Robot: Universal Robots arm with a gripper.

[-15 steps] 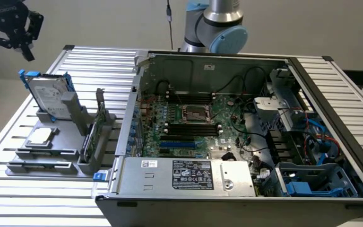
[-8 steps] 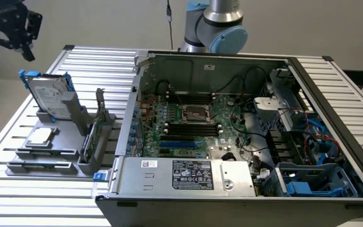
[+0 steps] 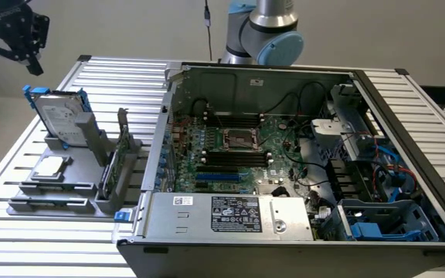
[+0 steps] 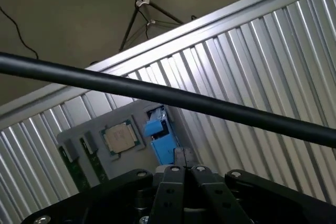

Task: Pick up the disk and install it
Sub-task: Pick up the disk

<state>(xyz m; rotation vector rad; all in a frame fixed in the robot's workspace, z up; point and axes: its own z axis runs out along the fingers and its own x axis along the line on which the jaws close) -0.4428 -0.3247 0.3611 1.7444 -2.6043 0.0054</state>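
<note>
An open computer case (image 3: pixel 261 81) sits on the desk (image 3: pixel 122 75); near its edge a grey holder (image 3: pixel 53 202) carries a square CPU chip (image 3: pixel 50 167) and an upright green card (image 3: pixel 113 168).

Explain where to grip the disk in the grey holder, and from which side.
Probably from above, pinching the two flat faces at the free upper end of the disk. It stands on edge, leaning slightly, its lower end seated in the holder, so the top is exposed and it should lift out upward.
</note>
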